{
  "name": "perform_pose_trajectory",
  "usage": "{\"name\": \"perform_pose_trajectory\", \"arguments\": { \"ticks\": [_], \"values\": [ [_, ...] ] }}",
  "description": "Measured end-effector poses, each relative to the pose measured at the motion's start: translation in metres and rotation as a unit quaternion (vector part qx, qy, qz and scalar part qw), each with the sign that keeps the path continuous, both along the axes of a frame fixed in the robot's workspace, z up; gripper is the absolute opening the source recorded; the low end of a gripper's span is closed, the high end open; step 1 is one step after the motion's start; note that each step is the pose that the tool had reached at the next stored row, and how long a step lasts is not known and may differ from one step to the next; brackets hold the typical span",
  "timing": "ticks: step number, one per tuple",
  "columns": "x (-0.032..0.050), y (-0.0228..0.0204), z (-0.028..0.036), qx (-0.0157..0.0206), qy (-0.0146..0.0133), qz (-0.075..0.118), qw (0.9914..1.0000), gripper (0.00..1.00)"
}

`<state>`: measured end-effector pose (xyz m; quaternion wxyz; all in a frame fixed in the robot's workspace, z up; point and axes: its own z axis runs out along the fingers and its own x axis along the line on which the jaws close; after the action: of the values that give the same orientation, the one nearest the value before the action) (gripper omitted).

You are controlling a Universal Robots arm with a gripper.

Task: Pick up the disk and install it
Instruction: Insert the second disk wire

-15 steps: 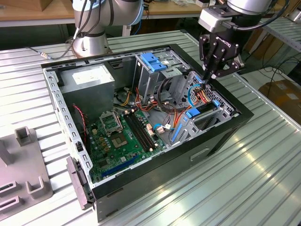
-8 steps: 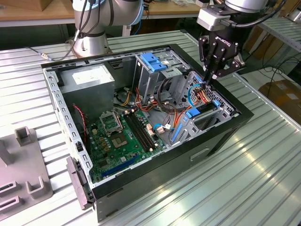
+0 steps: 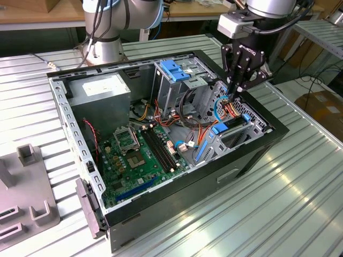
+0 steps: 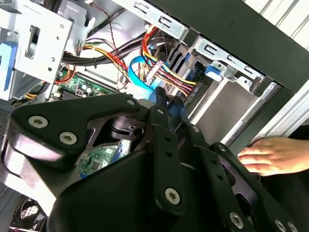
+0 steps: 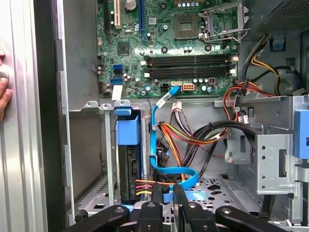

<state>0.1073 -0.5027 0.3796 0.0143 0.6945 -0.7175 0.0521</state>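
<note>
The disk (image 5: pixel 129 166) stands on edge in the low drive bay at the case's end, its light-blue carrier (image 5: pixel 128 129) on top. In the exterior view the disk (image 3: pixel 233 123) sits low in the case corner on the exterior view's right. My gripper (image 3: pixel 238 90) hangs just above that corner, beside the disk. Its fingertips (image 5: pixel 157 193) are drawn close together on the end of a thin blue cable (image 5: pixel 154 140) that loops up from the motherboard. In the second wrist view the gripper (image 4: pixel 170 105) shows blue between its tips.
The open computer case (image 3: pixel 252 160) lies on a slatted metal table (image 3: pixel 300 198). A tall metal cage with a blue latch (image 3: pixel 174 69) stands nearby. Bundled coloured wires (image 5: pixel 193 137) crowd the bay. A person's hand (image 4: pixel 275 154) rests on the table beside the case. A grey fixture (image 3: pixel 27 182) sits at the exterior view's left.
</note>
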Motion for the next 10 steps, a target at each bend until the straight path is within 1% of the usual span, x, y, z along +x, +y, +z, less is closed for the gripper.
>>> {"name": "perform_pose_trajectory", "arguments": {
  "ticks": [2, 4, 6, 10],
  "values": [
    [0.0000, 0.0003, -0.0019, -0.0017, 0.0000, 0.000, 1.00000, 0.24],
    [0.0000, 0.0002, -0.0021, -0.0020, 0.0000, 0.000, 1.00000, 0.22],
    [0.0000, 0.0003, -0.0022, -0.0020, 0.0000, 0.000, 1.00000, 0.10],
    [0.0000, 0.0003, -0.0026, -0.0024, 0.0000, 0.000, 1.00000, 0.10]
  ]
}}
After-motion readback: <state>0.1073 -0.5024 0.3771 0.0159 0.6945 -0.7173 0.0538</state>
